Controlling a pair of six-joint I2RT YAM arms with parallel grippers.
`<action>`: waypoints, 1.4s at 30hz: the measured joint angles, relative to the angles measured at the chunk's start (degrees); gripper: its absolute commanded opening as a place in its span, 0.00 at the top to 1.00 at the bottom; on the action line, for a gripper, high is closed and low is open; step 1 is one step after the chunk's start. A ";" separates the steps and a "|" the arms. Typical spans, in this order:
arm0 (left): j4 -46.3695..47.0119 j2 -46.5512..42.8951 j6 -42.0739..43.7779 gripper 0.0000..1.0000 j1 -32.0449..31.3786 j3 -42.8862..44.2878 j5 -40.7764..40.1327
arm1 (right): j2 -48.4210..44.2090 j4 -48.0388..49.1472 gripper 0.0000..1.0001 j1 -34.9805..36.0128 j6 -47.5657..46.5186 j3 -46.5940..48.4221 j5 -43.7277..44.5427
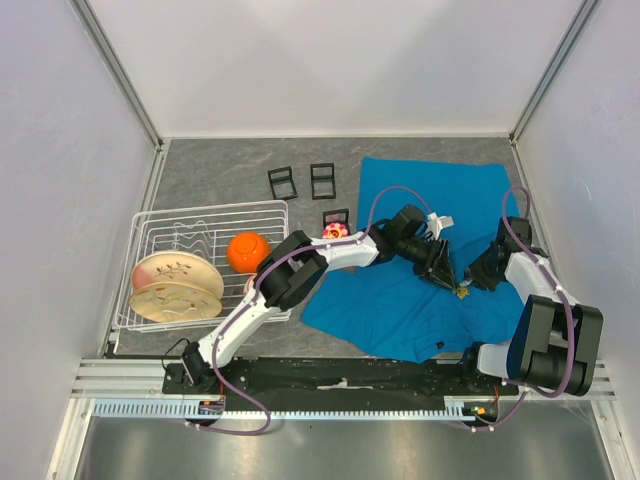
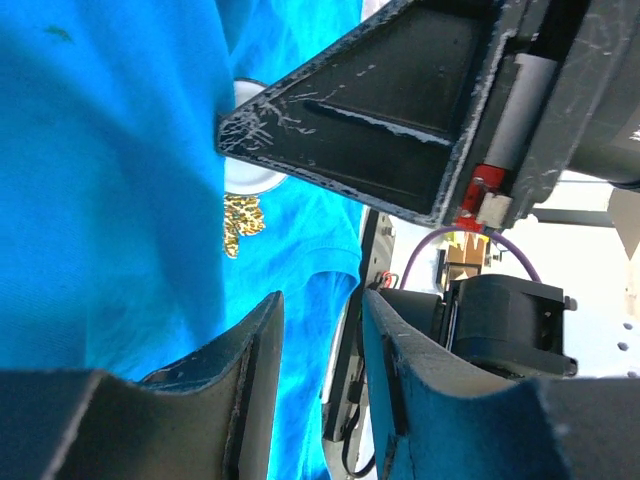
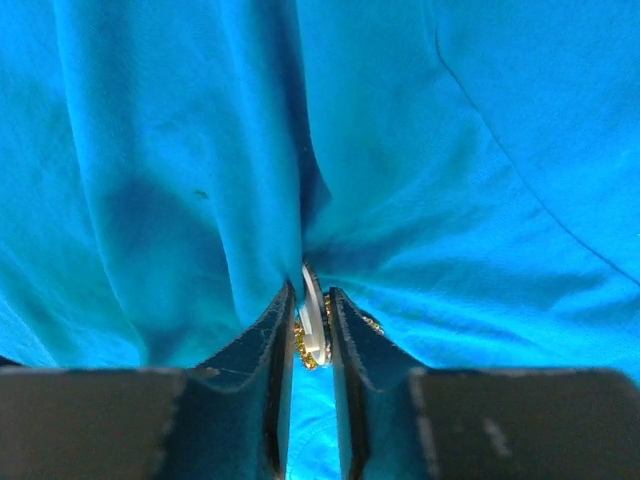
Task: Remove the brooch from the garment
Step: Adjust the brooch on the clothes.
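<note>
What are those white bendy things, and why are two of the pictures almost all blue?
The white bendy things are two robot arms bolted to a table. One picture looks down from above. The other two come from small cameras on the arms' wrists, very close to a blue T-shirt, so blue fills them. Each arm ends in a two-finger pincher. The right gripper is pinching a little gold and silver brooch pinned to the shirt. The left gripper is open beside it, holding nothing. Also on the table: a wire rack with two plates and an orange bowl, plus three small black frames.
</note>
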 measured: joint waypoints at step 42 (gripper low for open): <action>1.09 1.46 -2.34 0.57 0.02 0.11 0.02 | 8.24 -7.50 0.40 5.84 -9.09 9.94 2.89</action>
